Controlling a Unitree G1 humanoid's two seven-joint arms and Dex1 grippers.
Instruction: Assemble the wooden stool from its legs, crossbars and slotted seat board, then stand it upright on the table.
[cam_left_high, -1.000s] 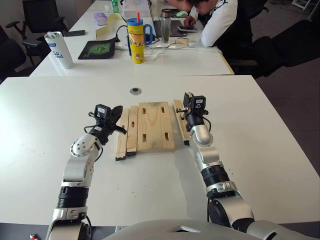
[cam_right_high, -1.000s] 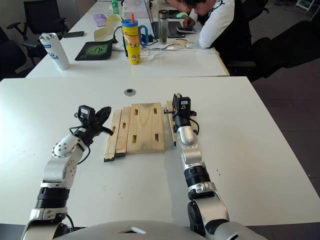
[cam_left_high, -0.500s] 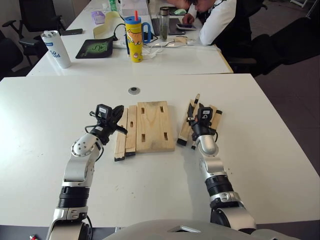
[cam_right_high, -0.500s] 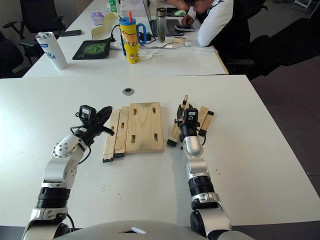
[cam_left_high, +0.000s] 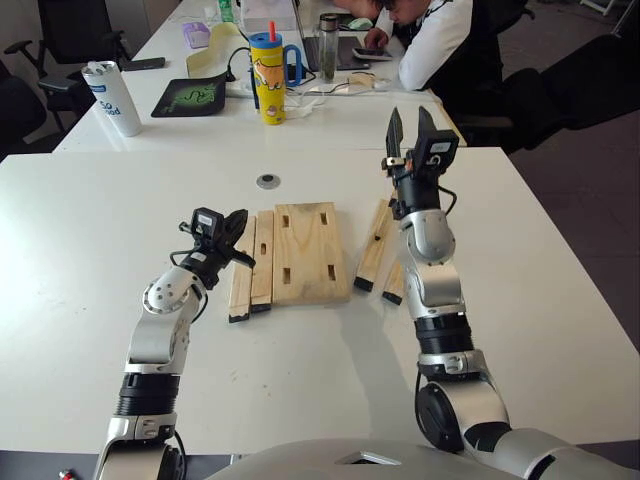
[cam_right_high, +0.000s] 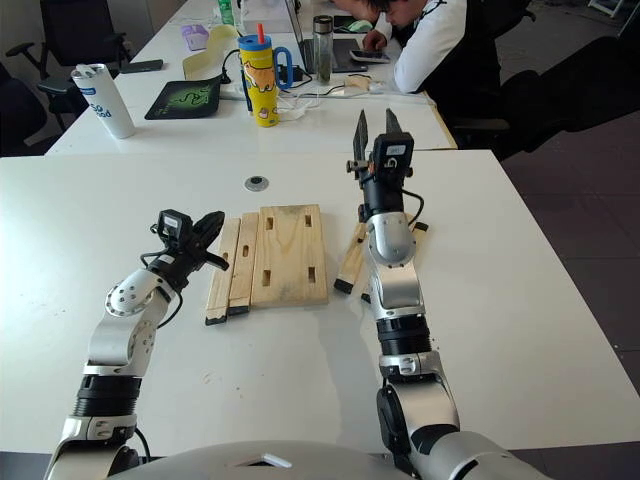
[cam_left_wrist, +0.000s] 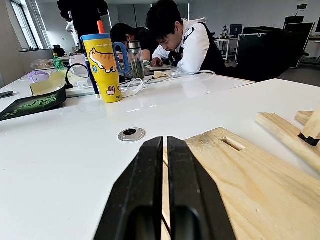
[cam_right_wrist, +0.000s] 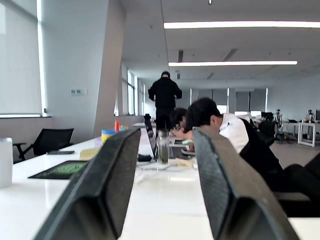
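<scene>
Seat board (cam_left_high: 312, 252) flat on worktop (cam_left_high: 520, 260); right gripper (cam_left_high: 411, 122) raised, part open, empty; left gripper (cam_left_wrist: 164, 142) closed beside left legs (cam_left_high: 255, 262). Best lowered squarely over one right leg (cam_left_high: 375, 245), mid-length.

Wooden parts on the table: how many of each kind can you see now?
Slotted seat board: 1
Bars left of the board: 2
Bars right of the board: at least 2, partly hidden
Total: at least 5
</scene>
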